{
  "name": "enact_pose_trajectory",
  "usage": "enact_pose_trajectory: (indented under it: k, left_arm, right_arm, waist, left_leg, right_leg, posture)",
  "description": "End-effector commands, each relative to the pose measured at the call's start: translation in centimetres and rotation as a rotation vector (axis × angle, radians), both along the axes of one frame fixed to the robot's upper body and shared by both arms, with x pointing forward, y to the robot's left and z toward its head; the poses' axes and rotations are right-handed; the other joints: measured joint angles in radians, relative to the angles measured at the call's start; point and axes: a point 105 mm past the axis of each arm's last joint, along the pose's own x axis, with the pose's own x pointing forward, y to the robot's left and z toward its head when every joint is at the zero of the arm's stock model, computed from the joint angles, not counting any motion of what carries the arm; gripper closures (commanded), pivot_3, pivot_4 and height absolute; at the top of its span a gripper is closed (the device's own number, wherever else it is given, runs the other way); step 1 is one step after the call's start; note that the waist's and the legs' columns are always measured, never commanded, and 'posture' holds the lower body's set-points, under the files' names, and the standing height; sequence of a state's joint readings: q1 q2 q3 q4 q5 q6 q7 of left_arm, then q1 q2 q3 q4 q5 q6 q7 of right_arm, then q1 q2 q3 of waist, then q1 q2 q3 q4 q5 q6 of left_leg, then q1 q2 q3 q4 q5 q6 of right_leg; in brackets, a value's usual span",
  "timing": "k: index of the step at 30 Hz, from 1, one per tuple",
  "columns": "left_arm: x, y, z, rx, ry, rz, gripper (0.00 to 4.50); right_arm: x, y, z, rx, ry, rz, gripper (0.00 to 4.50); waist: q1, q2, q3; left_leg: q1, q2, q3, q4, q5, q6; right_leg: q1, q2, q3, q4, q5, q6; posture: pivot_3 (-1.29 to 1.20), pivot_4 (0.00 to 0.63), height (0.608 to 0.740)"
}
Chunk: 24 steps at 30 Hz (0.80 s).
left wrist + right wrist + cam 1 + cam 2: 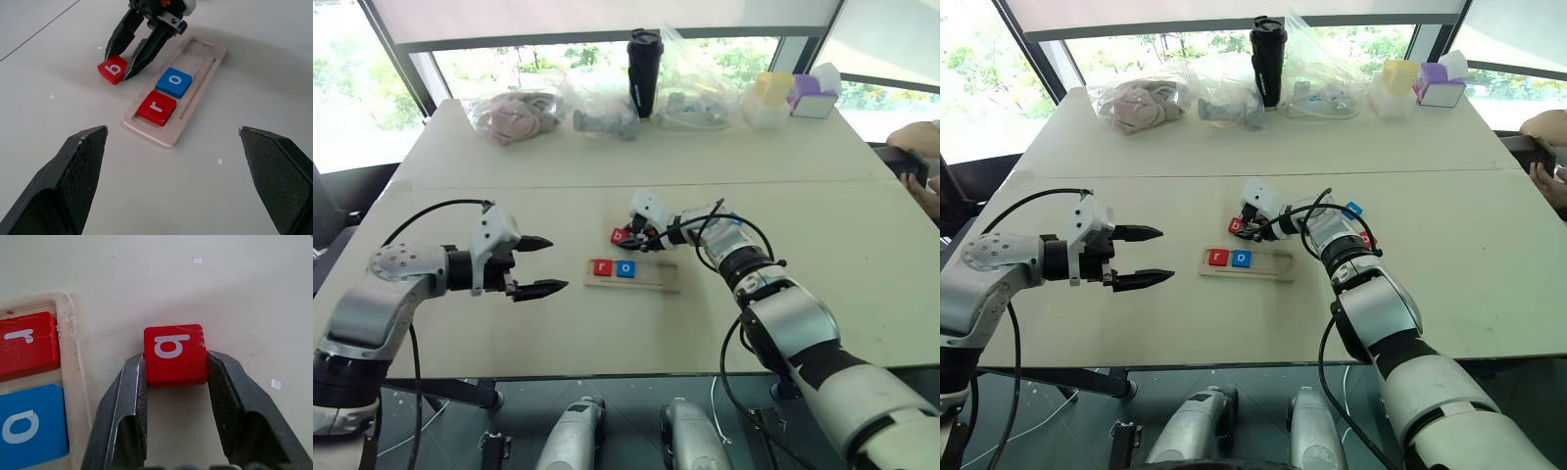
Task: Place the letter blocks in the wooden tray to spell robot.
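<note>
Closest in, the left gripper (543, 265) hovers above the table (460, 333), left of the tray, fingers spread wide with nothing between them; it points across toward the tray.

Next out is the tray (664, 279), lying flat mid-table; a red r (602, 267) sits in its leftmost spot and a blue o (626, 268) right beside it, touching or nearly so; the rest of the slot is bare wood.

Just behind the tray's left end, the red b (173, 354) lies on the table, outside the tray; the right gripper (176, 369) has its two fingers pressed against opposite sides of it, so it's clamped on the b, which still looks flat on the tabletop. By the right wrist, another blue block (1353, 209) and a bit of red one (1366, 238) peek out; can't read their letters.

Far edge of the table: clear bags of stuff (514, 115), a black bottle (644, 70), a yellow tub (773, 88) and a purple box (813, 96); a person's hand (915, 137) at the far right.
</note>
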State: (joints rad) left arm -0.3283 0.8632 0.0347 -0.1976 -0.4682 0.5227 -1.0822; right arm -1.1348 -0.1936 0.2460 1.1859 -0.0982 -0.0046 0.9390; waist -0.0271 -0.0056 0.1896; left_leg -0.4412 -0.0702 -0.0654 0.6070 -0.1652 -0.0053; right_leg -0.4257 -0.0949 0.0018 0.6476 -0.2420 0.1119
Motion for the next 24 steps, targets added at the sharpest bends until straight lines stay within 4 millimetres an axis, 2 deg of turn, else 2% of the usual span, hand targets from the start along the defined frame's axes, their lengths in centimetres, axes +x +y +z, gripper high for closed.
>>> enact_pose_trajectory:
  k: [1,3,6,8,10,13,19,21,24]
  left_arm:
    - [0.2,0.0,1.1,0.0,-0.055,-0.006,0.0]
    - [0.2,0.0,1.2,-0.002,-0.058,-0.01,0.0]
    - [-0.1,-0.5,1.4,-0.007,-0.059,-0.041,0.0]
    - [-0.4,-1.0,1.5,-0.008,-0.059,-0.072,0.0]
    - [-0.8,-1.7,1.6,-0.006,-0.06,-0.111,0.0]
    - [-1.0,-2.6,1.8,-0.012,-0.064,-0.15,0.0]
    - [-1.3,-3.8,1.2,-0.021,-0.032,-0.205,0.0]
    - [-1.2,-3.9,1.0,-0.014,-0.024,-0.218,0.0]
    - [-1.3,-4.0,0.6,0.0,-0.009,-0.245,0.0]
  right_arm:
    - [0.9,0.3,2.4,0.055,-0.062,-0.023,3.34]
    - [1.5,-0.2,3.8,0.086,-0.11,-0.051,3.34]
    - [1.7,-2.0,6.4,0.115,-0.199,-0.044,3.34]
    - [1.0,-3.4,7.5,0.115,-0.244,-0.019,3.34]
    - [-0.6,-5.3,7.7,0.101,-0.264,-0.01,3.34]
    - [-4.2,-8.1,6.4,0.044,-0.234,-0.026,3.34]
    - [-11.2,-12.2,1.7,-0.093,-0.078,-0.005,3.34]
    - [-12.2,-13.4,0.9,-0.125,-0.046,-0.016,3.34]
    - [-12.6,-14.5,0.8,-0.131,-0.028,-0.053,3.34]
  waist:
    - [-0.002,0.0,0.0]
    - [-0.005,0.0,0.0]
    - [-0.01,0.0,0.0]
    - [-0.009,0.0,0.0]
    - [-0.005,0.0,0.0]
    - [0.01,0.0,0.0]
    - [0.012,0.0,0.0]
    - [0.011,0.0,0.0]
    - [0.011,-0.001,0.0]
  left_leg:
    - [0.0,0.0,0.0,0.0,0.0,0.0]
    - [0.0,0.0,0.0,0.0,0.0,0.0]
    - [0.0,0.0,0.0,0.0,0.0,0.0]
    - [-0.001,0.0,0.0,0.0,0.001,0.0]
    - [-0.001,0.0,0.0,0.0,0.001,0.0]
    - [-0.001,0.0,-0.001,-0.001,0.0,0.001]
    - [-0.002,0.0,0.001,0.002,0.0,0.002]
    - [-0.002,0.001,0.001,0.004,0.0,0.001]
    - [-0.001,0.004,0.003,0.006,-0.001,0.0]
  right_leg:
    - [0.0,0.0,0.0,0.0,0.0,0.0]
    - [0.0,0.0,0.0,0.0,0.0,0.0]
    - [0.0,0.0,0.0,0.0,0.0,0.0]
    - [-0.001,0.0,0.0,0.0,0.0,0.0]
    - [0.0,0.0,0.0,-0.001,0.0,0.0]
    - [0.0,-0.001,0.0,-0.001,-0.001,0.001]
    - [0.0,-0.004,0.0,-0.001,-0.004,-0.004]
    - [0.002,-0.003,0.0,-0.002,-0.006,-0.007]
    - [0.002,-0.004,0.0,-0.002,-0.004,-0.009]
  posture:
    - [0.0,0.15,0.74]
    - [0.0,0.15,0.74]
    - [0.0,0.15,0.74]
    - [0.0,0.15,0.74]
    - [0.0,0.15,0.74]
    - [0.0,0.15,0.74]
    - [0.0,0.15,0.74]
    - [0.0,0.15,0.74]
    - [0.0,0.15,0.74]
